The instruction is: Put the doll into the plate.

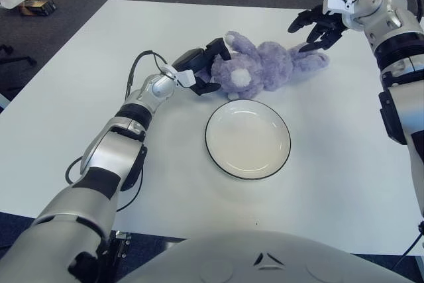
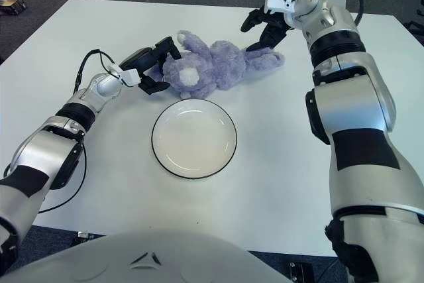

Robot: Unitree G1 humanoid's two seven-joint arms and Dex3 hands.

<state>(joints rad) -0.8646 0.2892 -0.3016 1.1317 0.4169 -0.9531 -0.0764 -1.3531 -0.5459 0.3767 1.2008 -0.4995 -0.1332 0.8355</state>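
Note:
A purple plush doll lies on its side on the white table, just behind the empty white plate with a dark rim. My left hand is at the doll's rear end, one finger over it and the thumb beside it, closed against the plush. My right hand hangs up and to the right of the doll's ears, apart from them, its fingers spread and holding nothing.
The white table stretches wide to the left and in front of the plate. On the dark floor beyond the far left corner lie a small box and some white paper.

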